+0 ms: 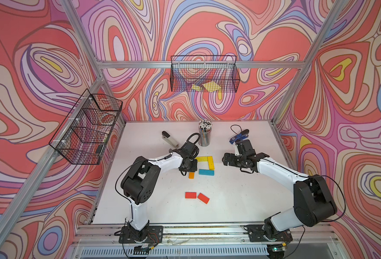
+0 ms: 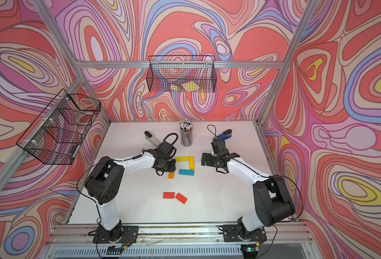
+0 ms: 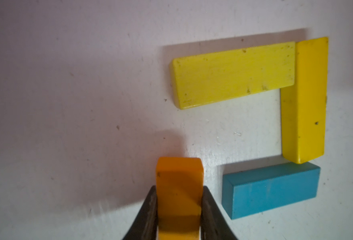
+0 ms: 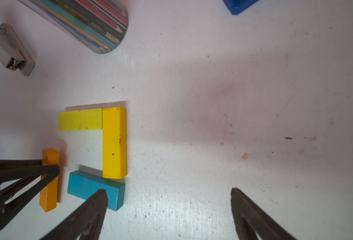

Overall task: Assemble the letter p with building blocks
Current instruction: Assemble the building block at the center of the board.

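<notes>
Orange bar [image 3: 179, 168] clamped in left hand [image 3: 179, 193], on the stem side of the loop
Mid-frame in a top view, beside teal bar [image 1: 206, 172] and two yellow bars [image 1: 202, 159], probably to close the P. Right hand [image 4: 168, 190] spread, empty; red bars [image 1: 190, 195] wait lower down.

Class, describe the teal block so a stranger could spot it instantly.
On the white table, find the pencil cup at the back; coloured bars lie just nearer the robot. The teal block lies crosswise at the darker yellow bar's near end, the only blue-green piece.
</notes>
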